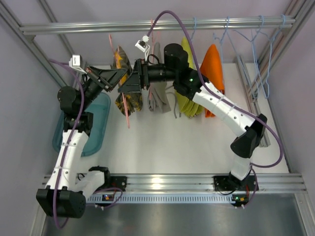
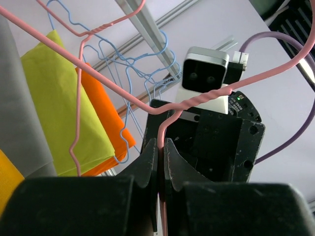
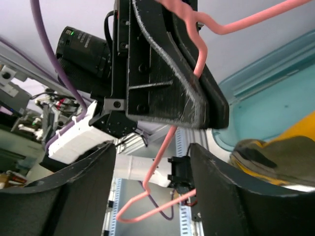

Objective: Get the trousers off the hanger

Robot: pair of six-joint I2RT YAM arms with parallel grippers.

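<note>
The yellow-orange camouflage trousers [image 1: 129, 100] hang on a pink wire hanger [image 1: 126, 109], and the pale grey trousers [image 1: 158, 98] hang just to their right. My left gripper [image 1: 116, 76] is shut on the pink hanger's wire [image 2: 161, 147] and meets the cloth from the left. My right gripper [image 1: 128, 81] faces it from the right. In the right wrist view my right gripper [image 3: 152, 189] is open, and the pink wire [image 3: 165, 147] passes between its fingers [image 3: 231, 196] without touching them. A fold of the camouflage trousers [image 3: 280, 157] shows at the lower right.
A yellow-green cloth [image 1: 189, 101] and an orange cloth [image 1: 214, 66] hang further right on the rail [image 1: 98, 26]. Several empty blue wire hangers [image 1: 261, 54] crowd the rail's right end. A teal tray [image 1: 96, 123] lies on the table below my left arm.
</note>
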